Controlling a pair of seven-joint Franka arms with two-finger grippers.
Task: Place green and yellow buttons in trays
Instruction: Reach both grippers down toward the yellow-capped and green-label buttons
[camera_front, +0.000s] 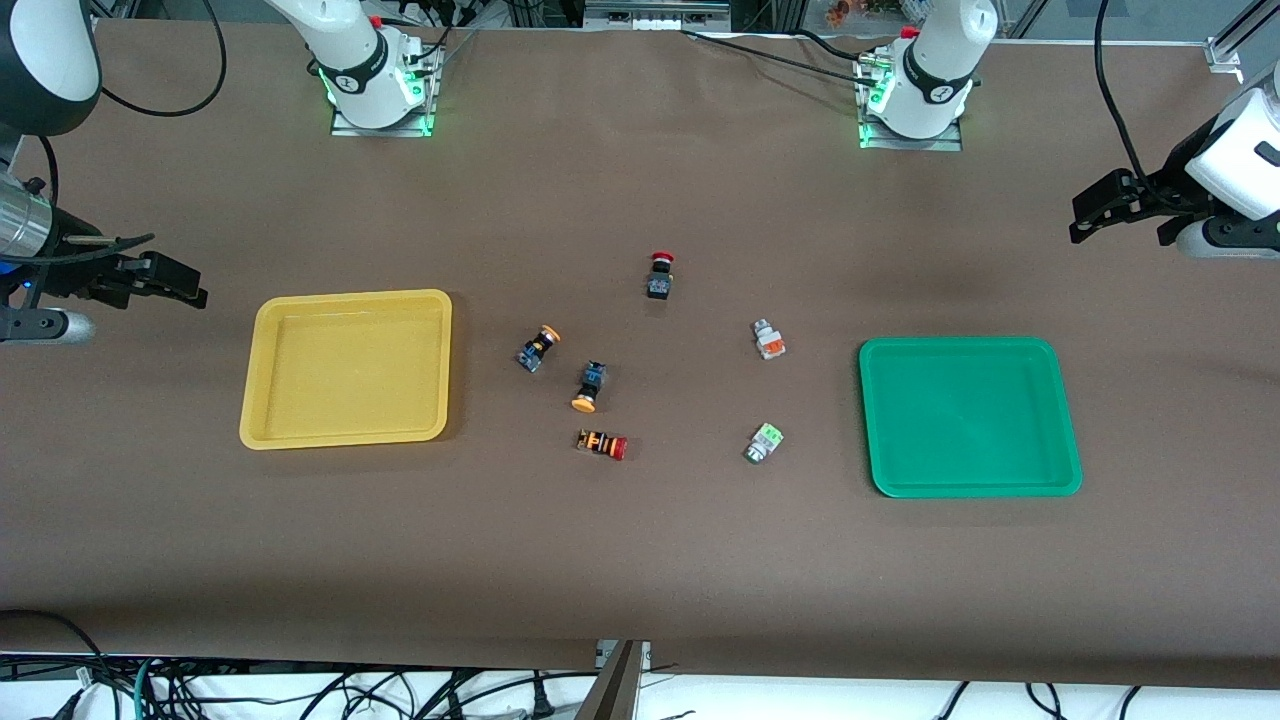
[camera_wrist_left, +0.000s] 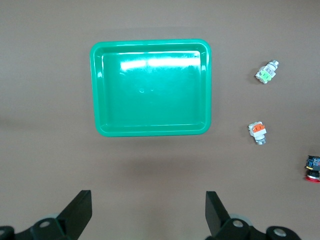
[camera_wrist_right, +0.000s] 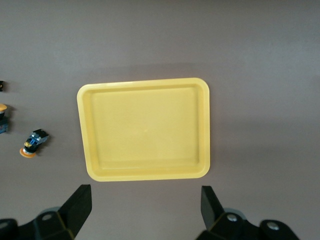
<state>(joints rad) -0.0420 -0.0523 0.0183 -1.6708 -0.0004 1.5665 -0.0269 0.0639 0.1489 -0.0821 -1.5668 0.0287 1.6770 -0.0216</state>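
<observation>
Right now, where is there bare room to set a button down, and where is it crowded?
Both trays hold nothing: the yellow tray at the right arm's end and the green tray at the left arm's end. Bare table runs along the front camera's edge. The middle is crowded: yellow-capped buttons, red-capped switches, whitish buttons.

Front camera high, facing robots; wrist cameras look down on trays.

No legible text, label, brand, number or sign appears in any view. The round black collar on each white arm base (camera_front: 355, 75) carries a small white mark (its form is too small to read as a character).
</observation>
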